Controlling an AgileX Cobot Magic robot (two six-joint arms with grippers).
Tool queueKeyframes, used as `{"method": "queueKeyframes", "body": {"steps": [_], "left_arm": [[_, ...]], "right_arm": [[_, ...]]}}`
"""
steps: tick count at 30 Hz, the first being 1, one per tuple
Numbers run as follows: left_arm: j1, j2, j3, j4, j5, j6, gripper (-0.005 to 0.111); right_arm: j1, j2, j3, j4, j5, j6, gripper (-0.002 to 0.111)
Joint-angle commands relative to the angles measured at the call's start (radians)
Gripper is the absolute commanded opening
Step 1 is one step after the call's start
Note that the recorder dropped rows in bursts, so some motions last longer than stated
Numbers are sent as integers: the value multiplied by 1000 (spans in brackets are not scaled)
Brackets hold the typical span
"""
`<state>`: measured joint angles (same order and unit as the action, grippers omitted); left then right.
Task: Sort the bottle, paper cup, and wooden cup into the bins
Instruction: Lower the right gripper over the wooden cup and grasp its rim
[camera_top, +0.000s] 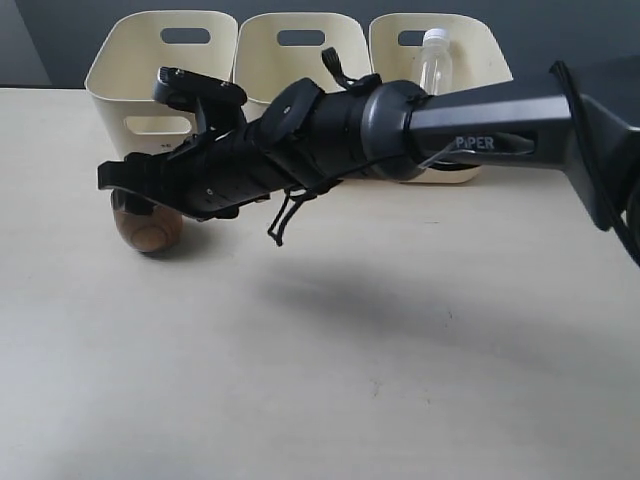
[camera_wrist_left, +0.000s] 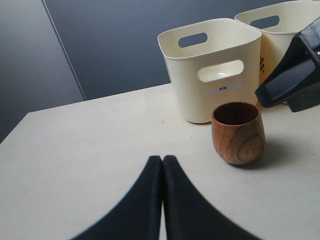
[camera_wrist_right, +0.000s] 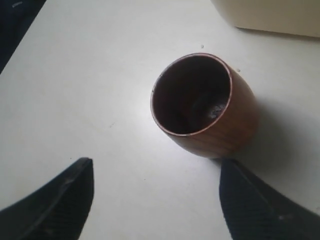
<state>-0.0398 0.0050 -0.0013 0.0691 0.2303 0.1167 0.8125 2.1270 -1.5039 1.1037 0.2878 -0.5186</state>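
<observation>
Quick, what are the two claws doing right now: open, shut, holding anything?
Left gripper: closed, fingers pressed together, holding nothing.
Right gripper: open, holding nothing; the wooden cup stands free just beyond it.

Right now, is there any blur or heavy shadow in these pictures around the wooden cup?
Exterior view: even light, the arm throws a soft shadow on the table. Left wrist view: sharp, the cup shows clear grain. Right wrist view: slightly soft, cup interior dark, fingers blurred near the lens.
</observation>
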Motion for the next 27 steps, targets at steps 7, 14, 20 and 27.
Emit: {"method": "queueKeyframes", "body": {"steps": [7,14,20,27], "left_arm": [[-3,-5,1,0,-5,-2,0],[-3,-5,1,0,-5,-2,0],[-3,-5,1,0,-7,-2,0],[-3,-5,1,0,-5,-2,0]], "right_arm": [[3,60,-46,11,7,-5,68],[3,88,-89,11,5,-5,68],[3,109,-101,26,-14,-5,68],[3,133,-108,38,-48,-5,68]]}}
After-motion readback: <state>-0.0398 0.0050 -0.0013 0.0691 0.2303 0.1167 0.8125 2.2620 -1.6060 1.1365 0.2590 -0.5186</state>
